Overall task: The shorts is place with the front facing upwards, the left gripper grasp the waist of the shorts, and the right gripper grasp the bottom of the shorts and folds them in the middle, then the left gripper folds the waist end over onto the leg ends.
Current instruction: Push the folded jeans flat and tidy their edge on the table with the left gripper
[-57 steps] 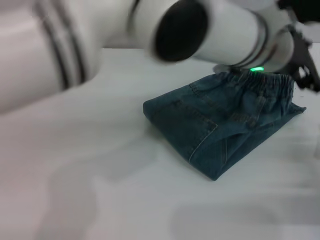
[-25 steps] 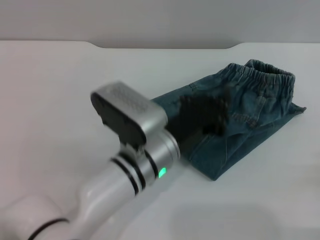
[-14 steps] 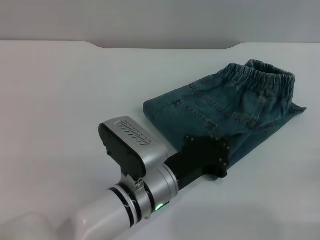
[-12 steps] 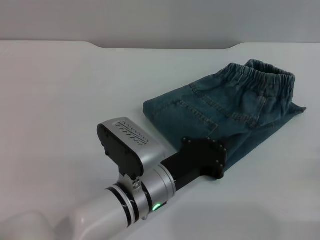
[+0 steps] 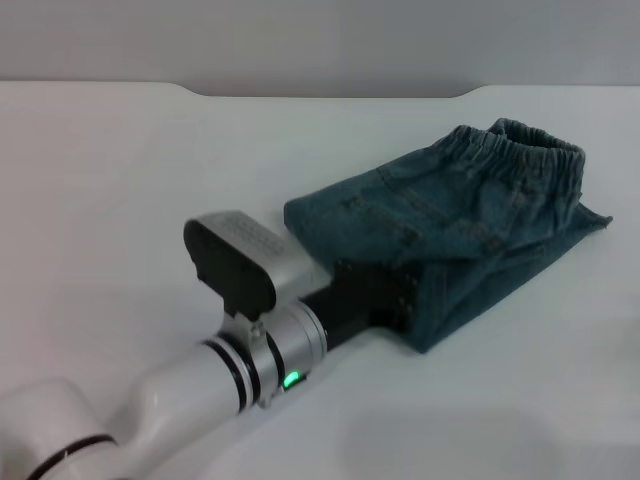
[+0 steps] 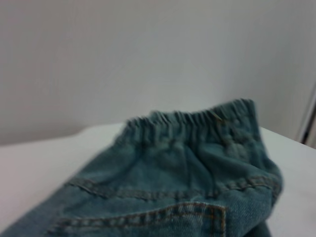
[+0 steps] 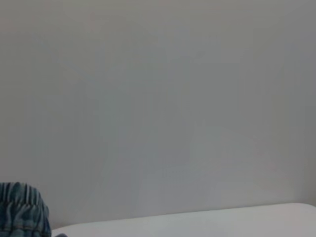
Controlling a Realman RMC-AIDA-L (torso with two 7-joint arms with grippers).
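The shorts lie folded into a compact denim bundle on the white table, right of centre in the head view. The puckered elastic waist sits on top at the far right end. The leg ends are hidden under the top layer. My left gripper reaches in from the near left, and its black head presses against the bundle's near corner. The left wrist view looks along the denim toward the waistband. The right gripper is out of view; its wrist view catches only a bit of denim.
The white-silver left arm with its green light crosses the near left of the table. A pale wall stands behind the table's far edge.
The left arm swung off the far end of the shorts and came down at the near left. In the last half second its gripper head slid left along the bundle's near corner.
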